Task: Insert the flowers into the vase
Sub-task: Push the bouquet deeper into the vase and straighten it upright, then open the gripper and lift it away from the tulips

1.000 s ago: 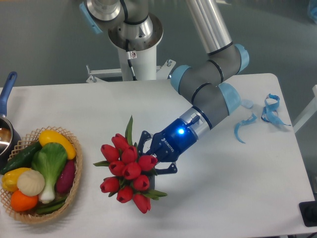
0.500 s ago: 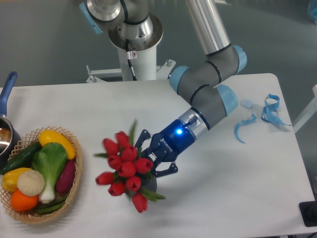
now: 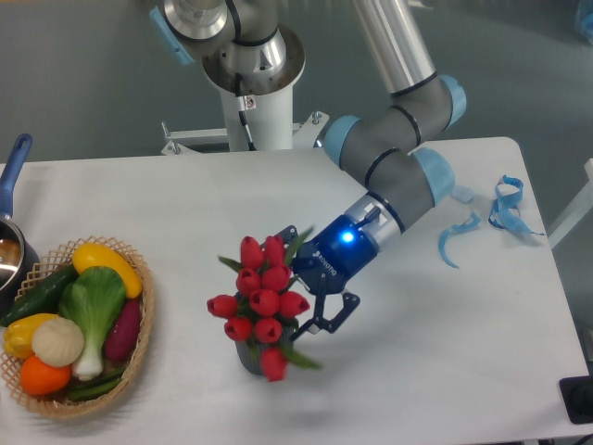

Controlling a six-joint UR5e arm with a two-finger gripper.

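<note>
While the flowers (image 3: 263, 304) stand up in the vase (image 3: 252, 356) near the table's front, the gripper (image 3: 315, 298) sits just to their right, fingers spread apart, holding nothing.

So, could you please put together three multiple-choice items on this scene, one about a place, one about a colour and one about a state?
1. Where does the wicker basket sit?
A. table's left side
B. table's right side
C. behind the arm

2. What colour are the tulip heads of the flowers?
A. yellow
B. red
C. white

3. How do the flowers stand?
A. flat on the table
B. in the basket
C. bunched over the vase, at the gripper

Key: 1 A, it lies at the left edge. 2 B, all heads are red. 3 C, the dark vase shows beneath them.
</note>
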